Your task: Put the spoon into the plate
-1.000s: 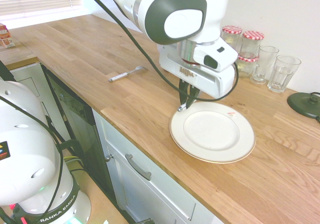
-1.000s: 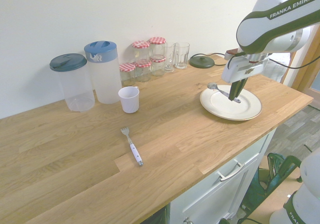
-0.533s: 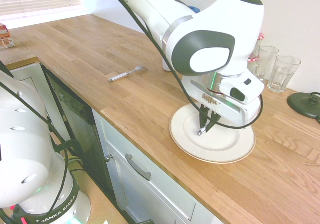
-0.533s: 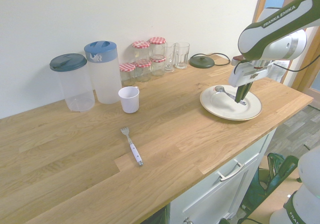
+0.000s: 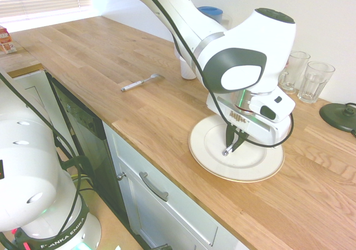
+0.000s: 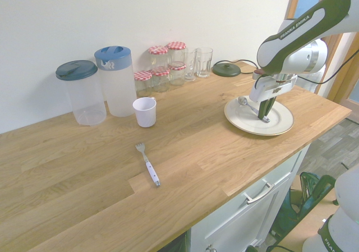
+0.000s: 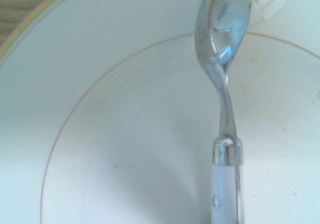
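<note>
And there's the spoon (image 7: 223, 39), shiny oval bowl, silver neck, pale riveted handle, right over the cream plate (image 7: 125, 134) with its thin brown ring; wooden worktop (image 7: 20, 2) peeking past the rim!

From my remote station, I am viewing a wooden surface (image 6: 185, 168) of pale planks that is carrying several objects. The round cream plate (image 6: 235, 119) is resting near its front edge. A fork (image 6: 148, 165) with a pale handle is lying well apart from it. Near the wall, a white cup (image 6: 145, 113) is standing upright beside a blue-lidded pitcher (image 6: 119, 86), which a dark-lidded container (image 6: 87, 97) is flanking. Jars (image 6: 160, 79) with red-checked lids, clear glasses (image 6: 203, 63) and a dark round base (image 6: 226, 69) are occupying the far side.
</note>
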Motion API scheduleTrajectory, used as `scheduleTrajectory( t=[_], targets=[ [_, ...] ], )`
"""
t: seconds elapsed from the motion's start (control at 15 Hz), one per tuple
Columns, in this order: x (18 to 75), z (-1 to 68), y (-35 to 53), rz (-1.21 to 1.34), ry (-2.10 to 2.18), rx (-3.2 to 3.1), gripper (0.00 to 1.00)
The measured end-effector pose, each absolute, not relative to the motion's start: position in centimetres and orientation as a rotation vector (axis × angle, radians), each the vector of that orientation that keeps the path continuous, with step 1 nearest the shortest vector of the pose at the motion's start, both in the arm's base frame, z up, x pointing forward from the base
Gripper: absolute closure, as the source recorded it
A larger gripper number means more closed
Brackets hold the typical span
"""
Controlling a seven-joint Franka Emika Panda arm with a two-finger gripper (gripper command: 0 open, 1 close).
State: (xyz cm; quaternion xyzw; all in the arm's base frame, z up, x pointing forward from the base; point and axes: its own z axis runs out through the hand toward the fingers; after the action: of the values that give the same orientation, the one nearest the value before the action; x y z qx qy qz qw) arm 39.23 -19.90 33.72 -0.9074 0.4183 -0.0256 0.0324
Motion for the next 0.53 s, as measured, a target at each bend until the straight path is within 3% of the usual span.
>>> scheduleTrajectory(
  t=[0.53],
  targets=[
    [40.4,34.8,-19.9,-0.115,1.274,-2.801,0.0]
  ],
)
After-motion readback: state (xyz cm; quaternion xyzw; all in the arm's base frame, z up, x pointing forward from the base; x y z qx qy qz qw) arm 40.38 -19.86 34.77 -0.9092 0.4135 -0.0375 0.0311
